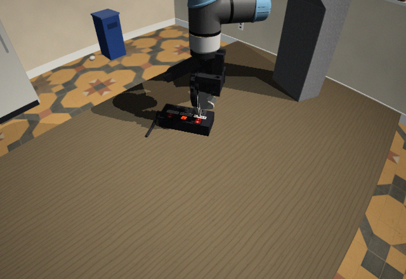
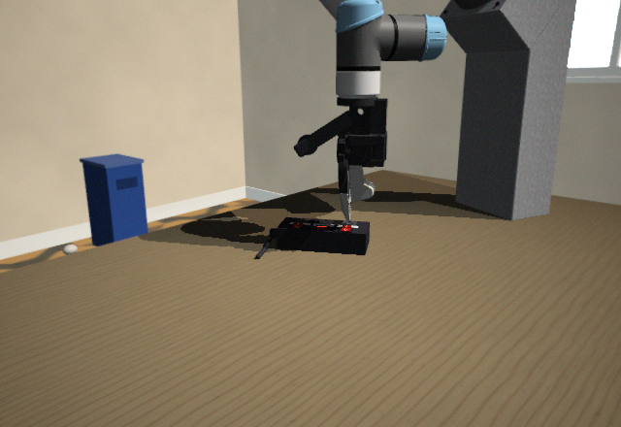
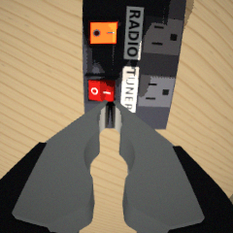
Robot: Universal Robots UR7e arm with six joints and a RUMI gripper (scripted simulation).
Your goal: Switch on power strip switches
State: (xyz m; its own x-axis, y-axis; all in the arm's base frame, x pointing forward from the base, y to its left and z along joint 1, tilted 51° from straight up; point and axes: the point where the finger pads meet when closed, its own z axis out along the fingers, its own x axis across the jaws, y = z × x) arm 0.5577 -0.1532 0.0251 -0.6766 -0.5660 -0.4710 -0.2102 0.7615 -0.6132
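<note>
Resting surface: ribbed brown wood-grain bench (image 1: pixel 196 203), broad, matte.
Hand: the hand (image 3: pixel 111 116) has two grey, faceted, tapering fingers pressed together, holding nothing; tips low over the strip's end, just beside the TUNER switch (image 3: pixel 101 90).
Power strip: flat black rectangular box (image 1: pixel 186 119), face up on the bench, with a stubby cord.
Switches: TUNER red and glossy; RADIO switch (image 3: pixel 104 33) bright orange.
Sockets: grey squares beside white labels.
Beyond: blue boxy bin (image 1: pixel 108 33) on patterned tiles.

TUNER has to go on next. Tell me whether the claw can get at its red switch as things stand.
Probably yes. The shut claw hangs just above the strip, its tips right at the near edge of the red TUNER switch. Nothing lies between them, and the strip sits face up.
</note>
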